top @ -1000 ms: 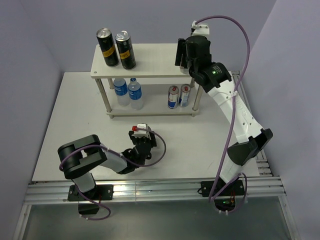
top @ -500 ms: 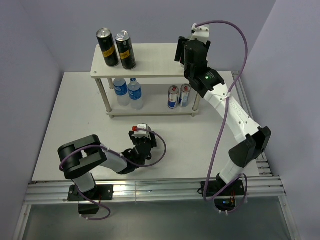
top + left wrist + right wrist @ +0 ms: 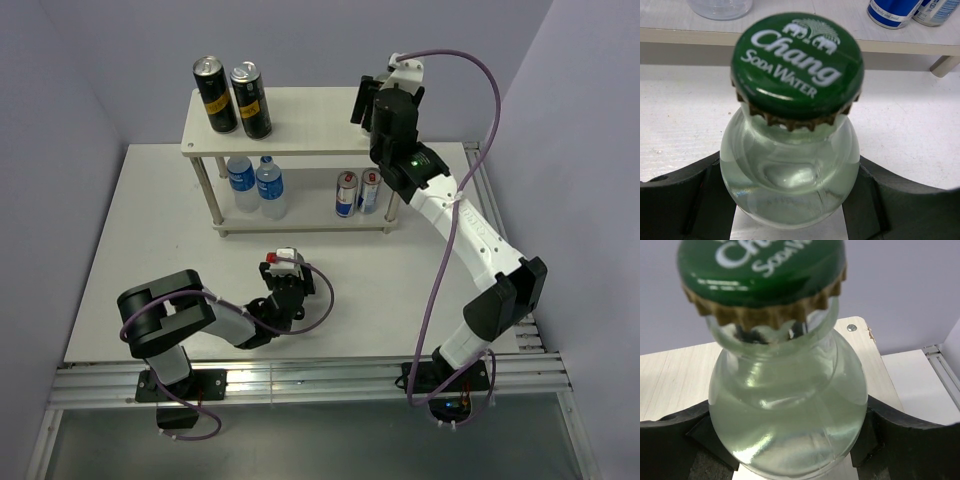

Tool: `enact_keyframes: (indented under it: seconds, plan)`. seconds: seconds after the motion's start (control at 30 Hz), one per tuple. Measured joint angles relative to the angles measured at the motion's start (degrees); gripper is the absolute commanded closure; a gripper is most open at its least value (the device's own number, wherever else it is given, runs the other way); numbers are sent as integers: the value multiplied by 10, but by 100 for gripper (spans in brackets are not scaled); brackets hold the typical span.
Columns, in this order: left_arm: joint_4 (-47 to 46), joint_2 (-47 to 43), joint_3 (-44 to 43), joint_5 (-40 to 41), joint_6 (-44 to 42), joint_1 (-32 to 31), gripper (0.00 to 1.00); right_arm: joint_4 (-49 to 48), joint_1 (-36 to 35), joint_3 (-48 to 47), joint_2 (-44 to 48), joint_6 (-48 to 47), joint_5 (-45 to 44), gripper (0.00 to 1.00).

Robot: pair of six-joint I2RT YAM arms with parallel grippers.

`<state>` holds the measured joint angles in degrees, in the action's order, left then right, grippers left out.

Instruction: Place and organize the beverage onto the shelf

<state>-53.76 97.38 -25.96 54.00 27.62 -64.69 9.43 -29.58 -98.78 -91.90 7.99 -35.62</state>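
The cream-white shelf (image 3: pixel 310 125) stands at the back of the table. Two black cans (image 3: pixel 232 98) are on its top board at the left. Two blue-labelled water bottles (image 3: pixel 256 184) stand below them on the lower board. My right gripper (image 3: pixel 368 105) hangs over the right end of the top board (image 3: pixel 675 380), shut on a clear green-capped bottle (image 3: pixel 785 400); whether the bottle touches the board is hidden. My left gripper (image 3: pixel 284 285) is low over the table in front of the shelf, shut on another green-capped bottle (image 3: pixel 790 160). That bottle is hidden under the wrist in the top view.
Two blue-and-silver cans (image 3: pixel 358 192) stand at the right of the lower board, beside a thin shelf leg (image 3: pixel 944 65). Purple walls close the table's back and sides. A metal rail (image 3: pixel 300 385) runs along the near edge by the arm bases.
My right arm has shifted slightly back over the shelf's right end, still holding its bottle. The left arm has not moved.
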Motion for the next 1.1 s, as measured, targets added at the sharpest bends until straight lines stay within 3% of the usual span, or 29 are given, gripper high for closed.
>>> enact_keyframes:
  seconds: [0.13, 0.43, 1.1]
  plan:
    - [0, 0, 0, 0, 0, -1, 100, -7, 0, 9, 3, 2, 3, 12]
    - [0, 0, 0, 0, 0, -1, 100, 22, 0, 44, 3, 5, 10, 1]
    - [7, 0, -4, 3, 0, -2, 100, 6, -4, 133, 89, 25, 77, 0]
